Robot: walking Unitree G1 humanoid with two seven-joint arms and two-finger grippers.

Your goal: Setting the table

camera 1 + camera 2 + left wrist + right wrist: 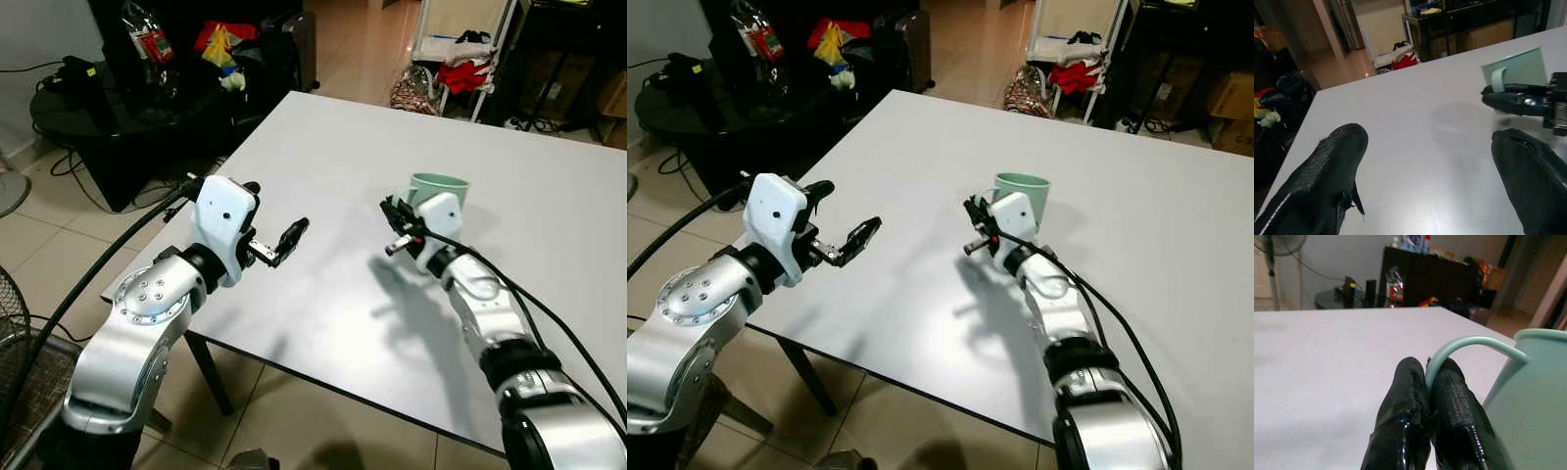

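Both eye views look down from above the white table's (323, 147) near edge, while each wrist view skims low and close across its top.

Both silver arms reach forward over the surface (323, 147), elbows bent, wrists angled inward toward each other. The left gripper (284, 241) hovers above the near left part of the surface with its two black fingers (1327, 181) spread wide apart — nothing between them. The right gripper (396, 227) is held low, further in, its fingers (1405, 406) pressed together on the thin handle of the mug (441, 191) — the handle's arc runs up between the two pads. Black cables trail back along both forearms
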